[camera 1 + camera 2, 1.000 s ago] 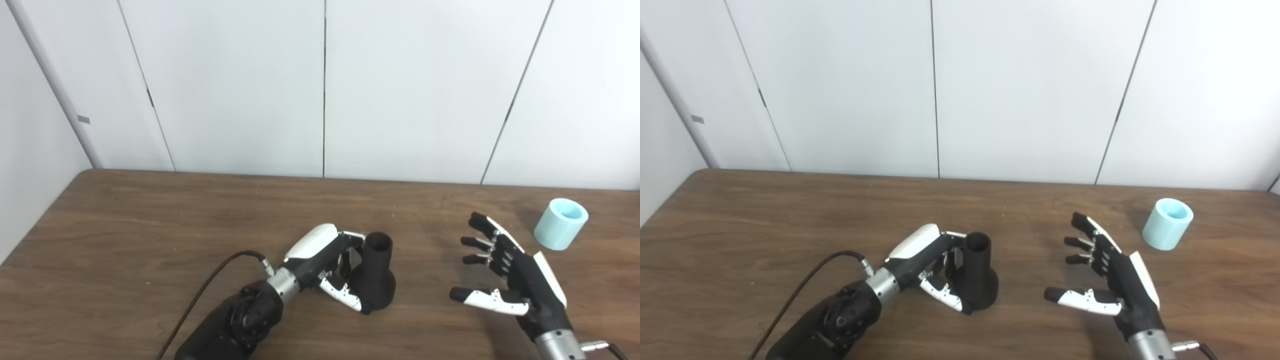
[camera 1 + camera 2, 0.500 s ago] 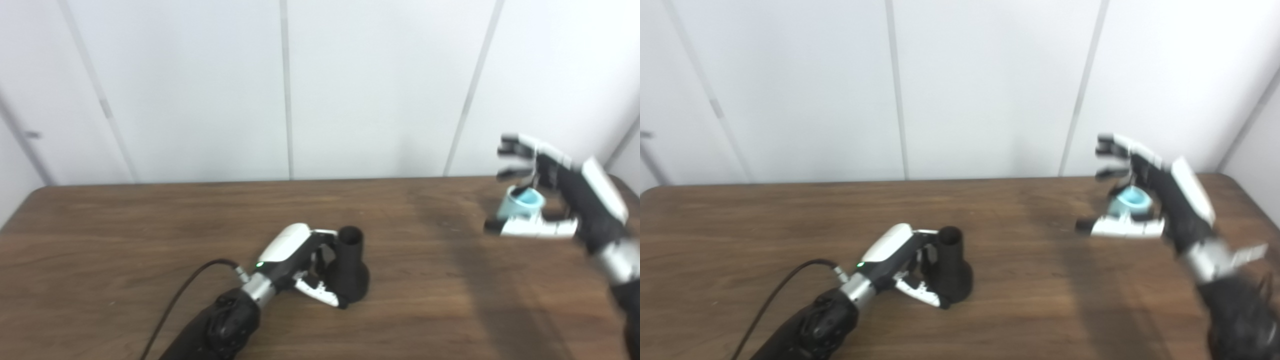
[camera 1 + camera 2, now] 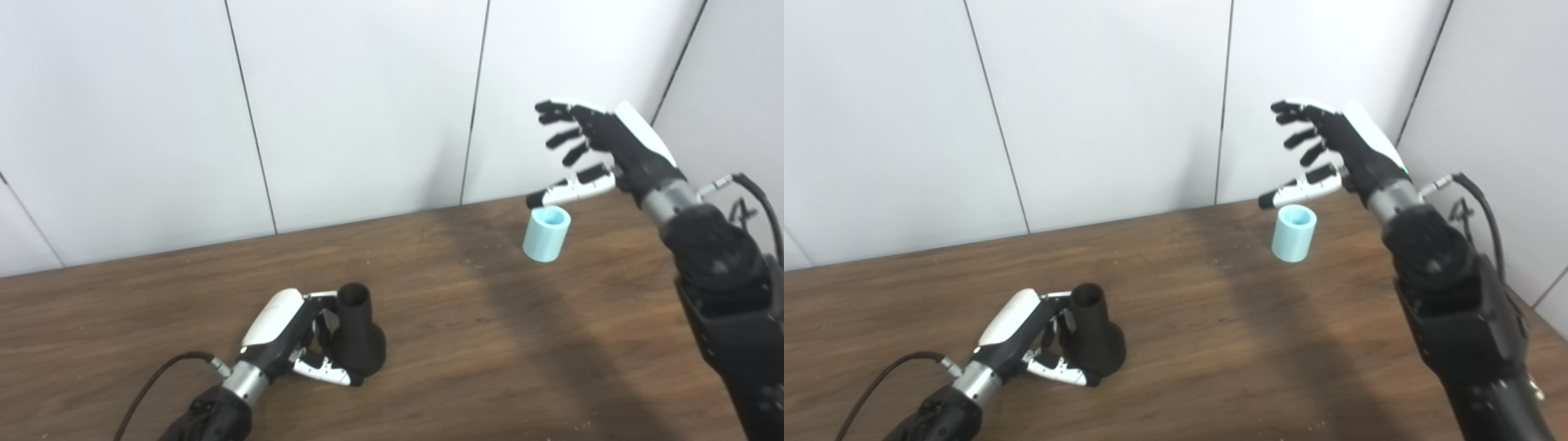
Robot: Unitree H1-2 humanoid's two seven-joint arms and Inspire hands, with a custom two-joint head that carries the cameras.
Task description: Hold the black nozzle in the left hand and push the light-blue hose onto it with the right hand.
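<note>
The black nozzle (image 3: 358, 343) stands upright on the wooden table (image 3: 465, 343), narrow open end up and flared base down. My left hand (image 3: 285, 334) lies on the table to its left, with fingers and thumb curled around its neck and base. The light-blue hose (image 3: 546, 225) is a short open cylinder standing on end at the table's far right. My right hand (image 3: 597, 144) hovers in the air high above the table and nearer to me than the hose, fingers spread and thumb stretched out, holding nothing.
White wall panels (image 3: 355, 104) rise right behind the table's far edge, and a side wall (image 3: 735, 92) closes in at the right corner. A black cable (image 3: 153, 383) runs along the left forearm.
The camera has swung to the right. My right hand has risen from low over the table to high above it, staying open. The left hand keeps its hold on the nozzle.
</note>
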